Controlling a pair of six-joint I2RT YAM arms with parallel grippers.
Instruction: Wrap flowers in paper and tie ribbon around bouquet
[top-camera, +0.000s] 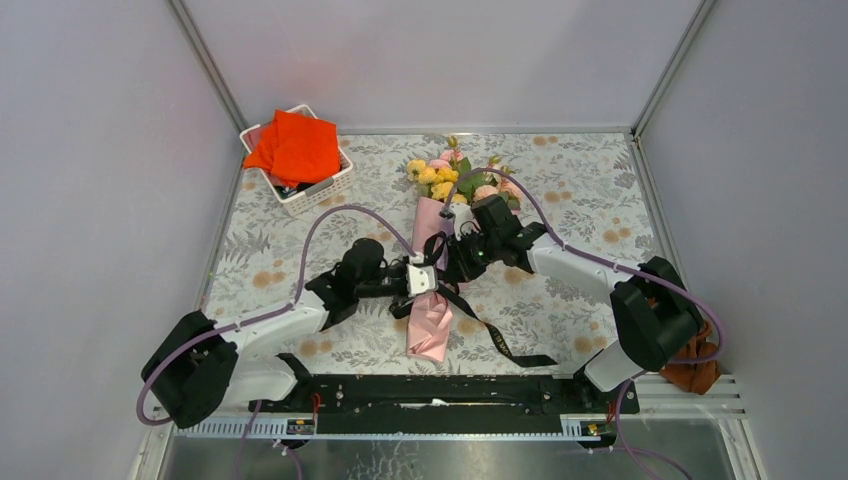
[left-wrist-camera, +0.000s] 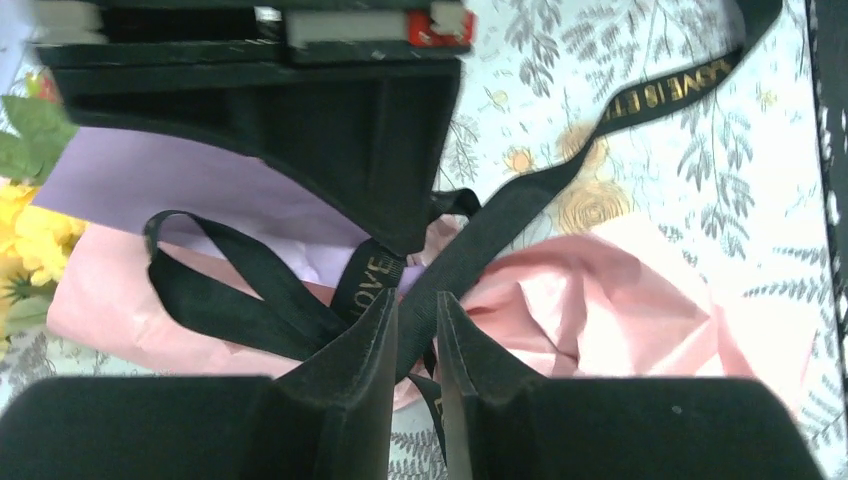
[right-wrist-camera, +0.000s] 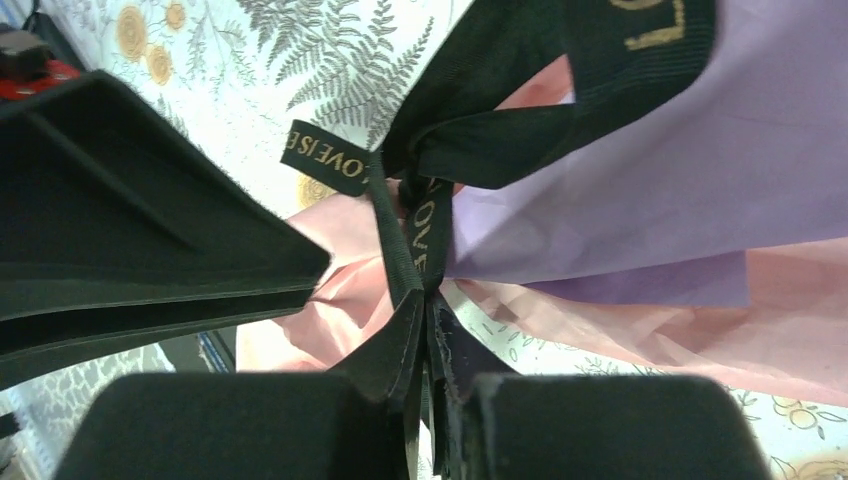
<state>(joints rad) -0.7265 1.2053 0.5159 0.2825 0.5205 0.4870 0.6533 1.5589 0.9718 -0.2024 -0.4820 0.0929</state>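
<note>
The bouquet (top-camera: 432, 300) lies lengthwise mid-table, a cone of pink and purple paper (left-wrist-camera: 620, 300) with its flowers (top-camera: 440, 175) at the far end. A black ribbon (top-camera: 505, 345) is knotted round its waist, one tail trailing toward the near right. My left gripper (top-camera: 418, 278) comes at the knot from the left. Its fingers (left-wrist-camera: 375, 340) stand a narrow gap apart, with a ribbon strand (left-wrist-camera: 520, 200) running into that gap. My right gripper (top-camera: 452, 262) is on the knot's right side. In the right wrist view the gripper (right-wrist-camera: 425, 300) is pressed shut on a lettered ribbon strand (right-wrist-camera: 400, 250) just below the knot (right-wrist-camera: 410, 185).
A white basket (top-camera: 325, 190) holding an orange-red cloth (top-camera: 295, 148) stands at the back left. A brown-orange bundle (top-camera: 695, 372) sits by the right arm's base. Grey walls enclose the floral tablecloth (top-camera: 580, 190) on three sides; a black rail (top-camera: 440, 392) runs along the near edge.
</note>
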